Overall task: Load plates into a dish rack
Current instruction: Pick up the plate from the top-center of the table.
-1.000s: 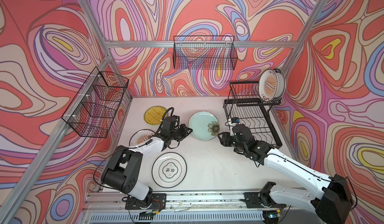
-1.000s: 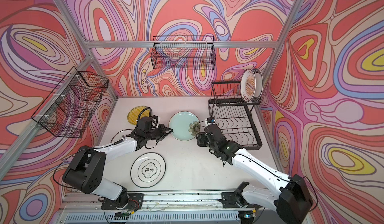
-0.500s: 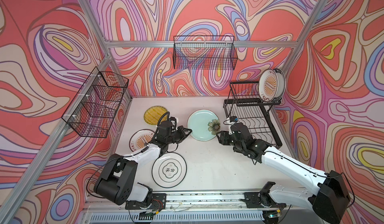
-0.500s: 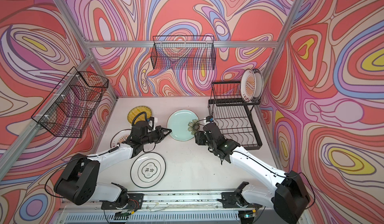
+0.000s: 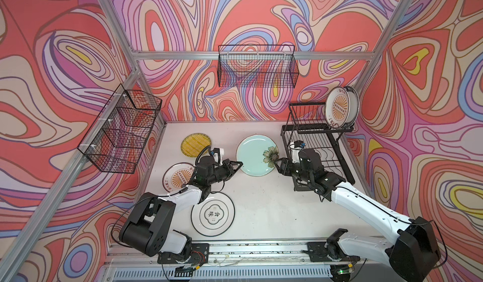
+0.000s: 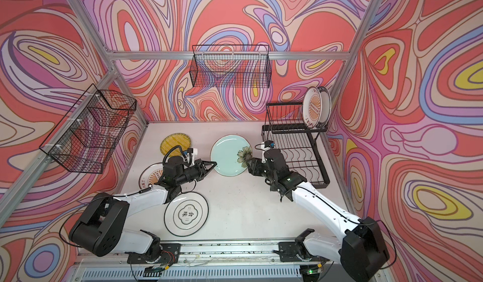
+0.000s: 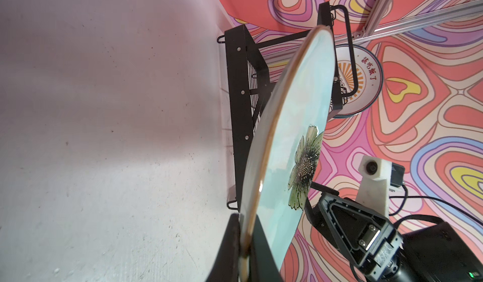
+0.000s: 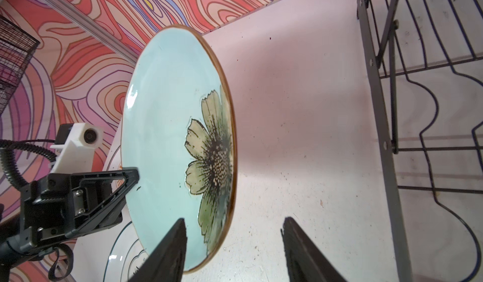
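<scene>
My left gripper is clamped on the green plate at its 8 o'clock rim, holding it lifted mid-table. My right gripper stands half-wide astride the rim at 4 o'clock. This looks like a handover: the right must close before the left frees, then swing to the rack at 3 o'clock.

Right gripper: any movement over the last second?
Yes, slightly: in both top views the right gripper has edged up the image along the black wire dish rack's left side, open around the pale green flower plate's rim.
</scene>
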You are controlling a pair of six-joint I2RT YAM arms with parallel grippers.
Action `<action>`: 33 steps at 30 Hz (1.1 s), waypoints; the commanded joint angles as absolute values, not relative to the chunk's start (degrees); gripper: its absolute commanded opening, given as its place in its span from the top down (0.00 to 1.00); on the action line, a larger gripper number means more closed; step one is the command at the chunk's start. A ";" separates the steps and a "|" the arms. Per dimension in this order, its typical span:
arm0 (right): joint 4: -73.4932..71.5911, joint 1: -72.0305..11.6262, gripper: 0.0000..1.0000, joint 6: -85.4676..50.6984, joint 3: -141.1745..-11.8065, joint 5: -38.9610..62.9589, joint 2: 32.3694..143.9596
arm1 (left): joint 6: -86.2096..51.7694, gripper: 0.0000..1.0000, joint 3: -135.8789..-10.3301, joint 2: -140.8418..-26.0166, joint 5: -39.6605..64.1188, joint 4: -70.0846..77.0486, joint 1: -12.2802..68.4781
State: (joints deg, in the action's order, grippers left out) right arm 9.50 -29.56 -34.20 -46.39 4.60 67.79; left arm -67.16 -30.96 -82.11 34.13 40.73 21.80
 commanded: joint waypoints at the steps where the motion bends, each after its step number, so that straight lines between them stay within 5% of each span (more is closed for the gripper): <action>1: 6.18 -28.67 0.41 -34.99 -45.93 8.96 68.80 | -68.64 1.00 -31.81 -81.87 36.29 51.15 22.32; 20: -2.70 -26.49 0.64 -38.35 -46.86 19.48 73.35 | -67.40 1.00 -33.03 -80.21 37.02 48.78 22.81; 33: -7.57 -26.02 0.68 -41.04 -45.74 23.44 74.91 | -66.44 1.00 -32.96 -78.60 36.74 47.02 23.58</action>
State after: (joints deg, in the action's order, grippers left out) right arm -3.14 -25.78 -40.16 -46.24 19.90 74.32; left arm -67.53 -30.96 -81.01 34.48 40.97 22.59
